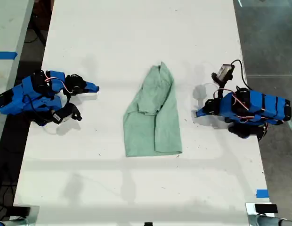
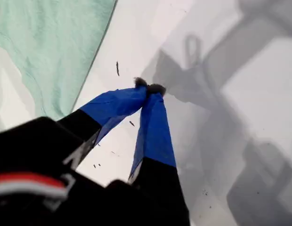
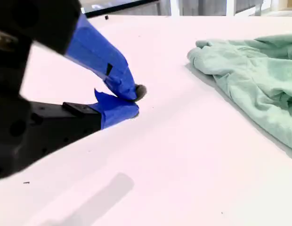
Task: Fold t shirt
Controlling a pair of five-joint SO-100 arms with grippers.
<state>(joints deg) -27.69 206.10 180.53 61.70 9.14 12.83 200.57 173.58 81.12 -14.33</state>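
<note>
**Exterior view: both grippers empty, shirt folded**

My first gripper: jaw tips together, holding nothing. My second gripper: jaw tips touching, nothing between. T shirt: folded lengthwise at the table's middle, between both arms, touching neither.

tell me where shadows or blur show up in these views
Exterior view: sharp, with soft arm shadows on the white table. First wrist view: big grey shadows beyond my first pincer, dark housing blurred. Second wrist view: second pincer soft-focused, t shirt clearer.
</note>
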